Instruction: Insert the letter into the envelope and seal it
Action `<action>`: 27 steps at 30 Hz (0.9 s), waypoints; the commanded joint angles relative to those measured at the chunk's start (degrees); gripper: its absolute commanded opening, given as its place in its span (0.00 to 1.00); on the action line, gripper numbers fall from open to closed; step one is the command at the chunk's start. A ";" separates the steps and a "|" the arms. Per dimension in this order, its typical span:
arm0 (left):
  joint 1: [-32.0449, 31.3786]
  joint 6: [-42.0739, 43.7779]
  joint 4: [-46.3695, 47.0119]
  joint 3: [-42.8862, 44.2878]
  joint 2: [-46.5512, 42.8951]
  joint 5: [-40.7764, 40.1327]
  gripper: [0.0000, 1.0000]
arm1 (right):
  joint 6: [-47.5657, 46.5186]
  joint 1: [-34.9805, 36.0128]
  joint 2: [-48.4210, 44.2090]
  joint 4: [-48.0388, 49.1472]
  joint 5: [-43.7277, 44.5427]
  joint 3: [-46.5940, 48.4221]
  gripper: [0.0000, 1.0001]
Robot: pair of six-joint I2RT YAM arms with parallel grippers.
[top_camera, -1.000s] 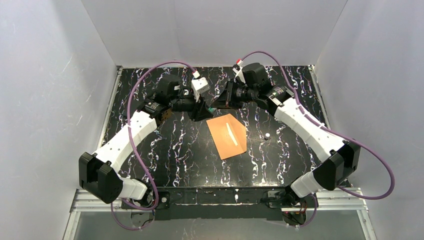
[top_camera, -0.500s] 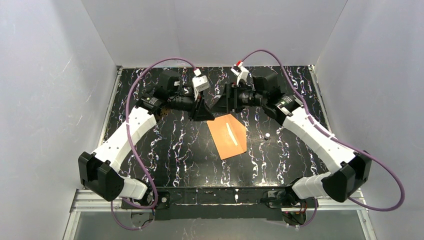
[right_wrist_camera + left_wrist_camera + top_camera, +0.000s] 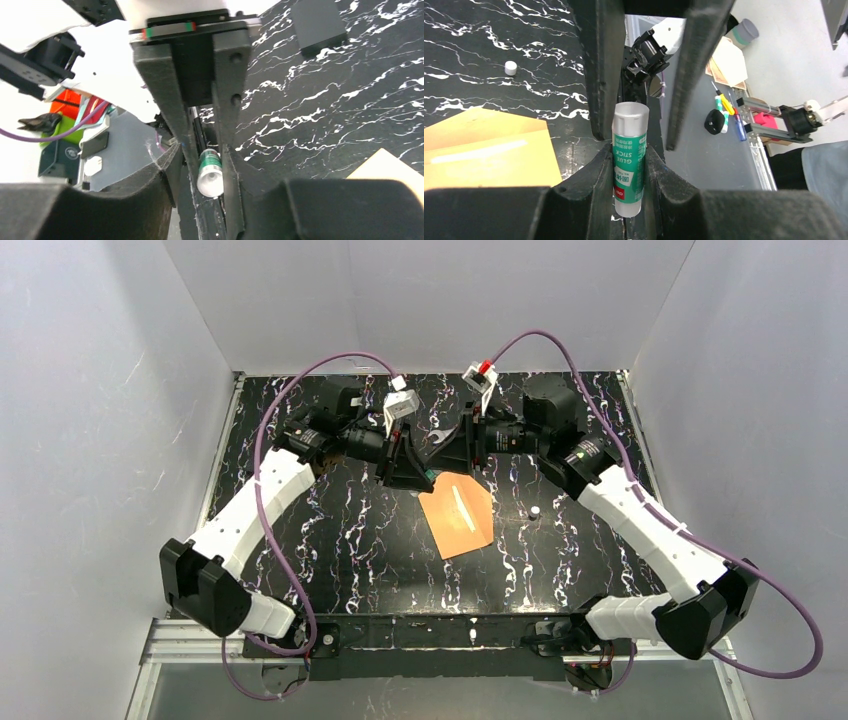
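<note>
The orange-brown envelope (image 3: pixel 460 512) lies flat at mid-table with a pale streak on it; it also shows in the left wrist view (image 3: pixel 489 150). The letter is not in view. My left gripper (image 3: pixel 415 475) hovers just behind the envelope's far left corner, shut on a green-and-white glue stick (image 3: pixel 629 160). My right gripper (image 3: pixel 448 448) faces it tip to tip, open, its fingers (image 3: pixel 596 70) standing apart on either side of the stick's white end without touching. The stick (image 3: pixel 210 172) also shows in the right wrist view, between the left gripper's fingers.
A small white cap (image 3: pixel 535 511) lies on the black marbled table (image 3: pixel 340 540) just right of the envelope; it also shows in the left wrist view (image 3: pixel 510 68). A flat black block (image 3: pixel 319 22) lies on the table. White walls close in three sides.
The right arm has swung its elbow outward to the right and its gripper has risen a little, still tip to tip with the left gripper. The left gripper has edged right toward the envelope's corner. The envelope has not moved.
</note>
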 commanded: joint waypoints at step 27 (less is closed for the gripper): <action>3.39 -0.04 4.01 1.04 2.26 7.56 0.00 | -6.56 -0.23 1.87 -7.63 -2.27 4.71 0.42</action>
